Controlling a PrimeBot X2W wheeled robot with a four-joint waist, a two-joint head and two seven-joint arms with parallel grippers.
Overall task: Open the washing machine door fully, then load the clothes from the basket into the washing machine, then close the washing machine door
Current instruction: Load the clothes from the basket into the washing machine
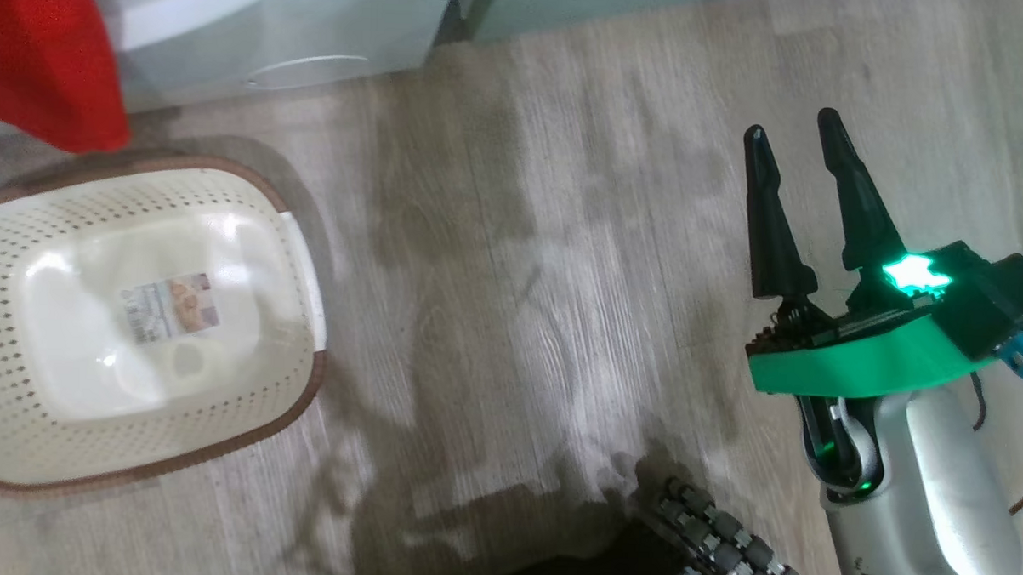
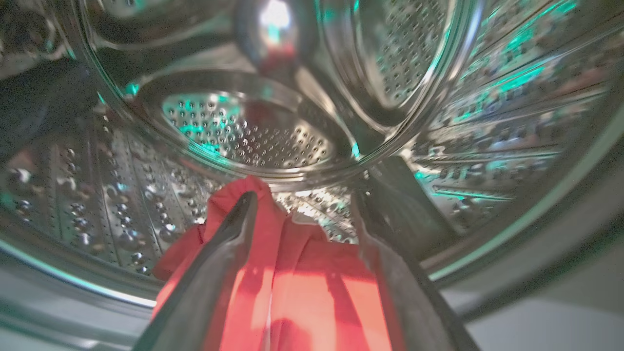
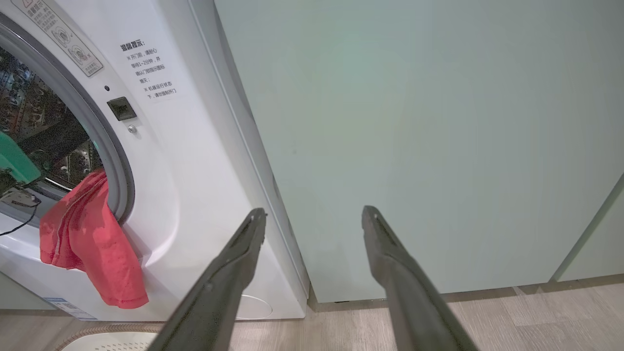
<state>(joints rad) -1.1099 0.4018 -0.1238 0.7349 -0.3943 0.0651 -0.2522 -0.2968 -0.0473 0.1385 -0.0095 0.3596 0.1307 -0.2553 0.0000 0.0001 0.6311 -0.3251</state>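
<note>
Since the clothes (image 3: 87,243) hung half out over the grey gasket (image 3: 105,136) of the washing machine (image 3: 195,195), unloading looked unfinished: the left gripper (image 2: 304,200) stood inside the steel drum (image 2: 243,131) with its fingers spread wide either side of the red fabric, pinching nothing. Below, the basket (image 1: 252,398) sat empty on the floor (image 1: 520,279). The right gripper (image 1: 791,127), fingers likewise wide and empty, hung clear before the green cabinet (image 3: 414,122), probably to stay out of the way.
</note>
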